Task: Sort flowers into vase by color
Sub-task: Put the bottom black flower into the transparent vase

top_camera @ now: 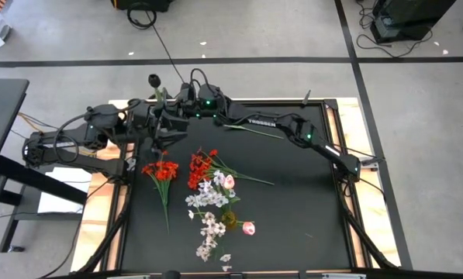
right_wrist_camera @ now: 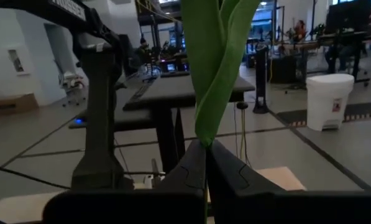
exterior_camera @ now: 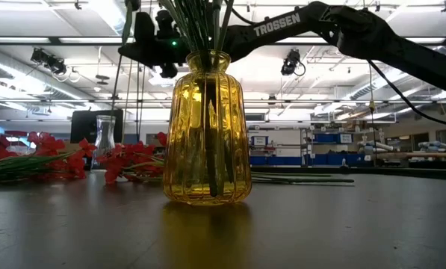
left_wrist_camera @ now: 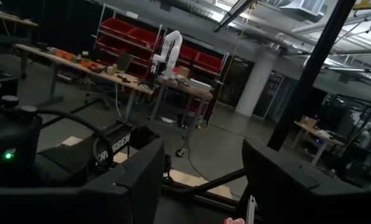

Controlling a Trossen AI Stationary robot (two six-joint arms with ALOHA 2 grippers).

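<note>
The right gripper [right_wrist_camera: 205,163] is up at the back of the table w/ its fingers [right_wrist_camera: 186,174] squeezed together on a green stem [right_wrist_camera: 217,68]; the long leaves stick up past the tips. In the low view the right arm [exterior_camera: 342,26] reaches over a yellow vase [exterior_camera: 207,131], and green stems stand inside it, well in front of that gripper. The left gripper [left_wrist_camera: 201,186] is right next to it, well behind the vase, w/ its fingers [left_wrist_camera: 141,180] apart and nothing between them. Some flowers still lie flat on the black mat [top_camera: 309,209], in front of both grippers. The red flowers [top_camera: 161,169] lie closest, just in front of the left gripper, w/ a 2nd red bunch [top_camera: 199,167] beside them. The white flowers [top_camera: 208,198] are a bit farther out, and pink buds [top_camera: 248,228] stand in the vase with them. One loose green stem [top_camera: 254,130] lies on the mat under the right arm.
</note>
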